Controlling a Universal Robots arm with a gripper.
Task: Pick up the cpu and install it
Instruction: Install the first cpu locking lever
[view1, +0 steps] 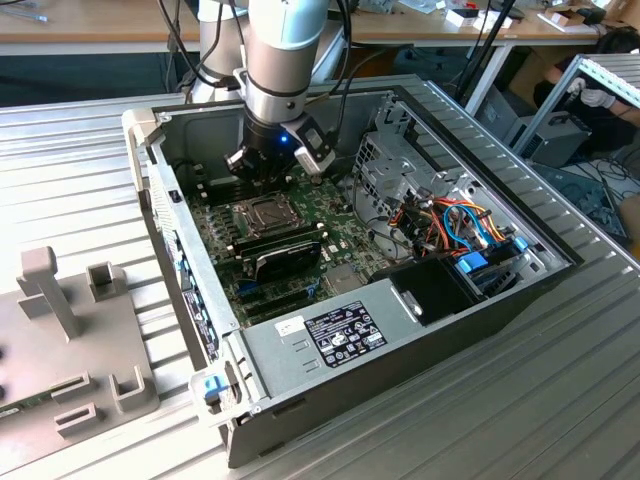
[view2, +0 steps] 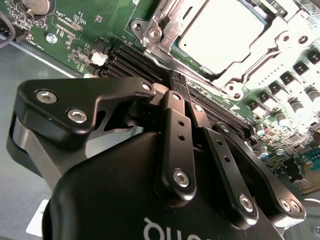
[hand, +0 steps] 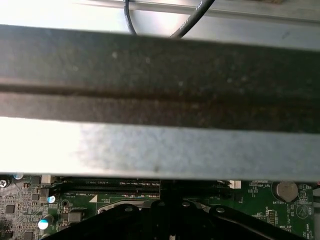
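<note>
Tool hanging inside the open computer case, cpu already lying in its socket.

In the exterior view's left lies a grey plastic fixture (view1: 70, 340) on the ribbed metal bench (view1: 560, 400); mid-frame, the black tool (view1: 268, 165) hovers above the green motherboard (view1: 225, 255). In the second wrist view its fingers (view2: 176, 107) look pressed together, pinching nothing, and the small square silver-topped cpu (view2: 225, 30) sits upper right within the hinged metal socket frame (view2: 260, 50). A careless descent could strike the frame. Most board print is too small to read.
</note>
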